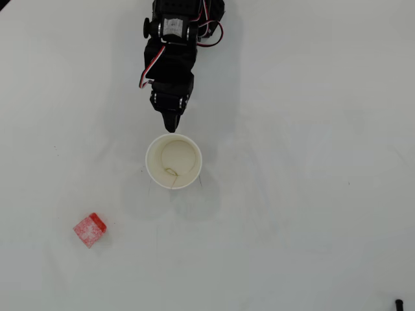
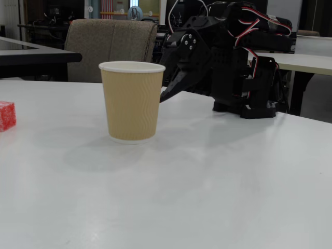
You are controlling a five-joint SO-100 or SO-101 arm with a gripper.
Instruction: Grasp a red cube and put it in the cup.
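The jaws look closed to a point and hold nothing. No point may go on them, so look for the black gripper [image 1: 171, 127] at the end of the arm. In the overhead view its tip sits just above the top edge of the cup [image 1: 174, 161], very near the rim. In the fixed view the tip [image 2: 165, 96] pokes out beside the cup [image 2: 130, 101], low down, below the rim. I cannot tell if it touches the cup.

The cup stands upright in the middle of the white counter [image 1: 311, 214]. From above, its inside is empty but for a thin curly mark near the bottom. There is no cube in it.

The cube [image 1: 90, 230] lies on the counter, well apart from the jaws. In the overhead view it is down and to the left, past the cup. In the fixed view the cube [image 2: 7, 115] is at the far left edge, only partly in the picture.

So I think the job has hardly begun. Nothing is picked up yet. The arm must go around the cup to reach the cube, open the jaws, grab it, lift it, carry it over the cup and let go.
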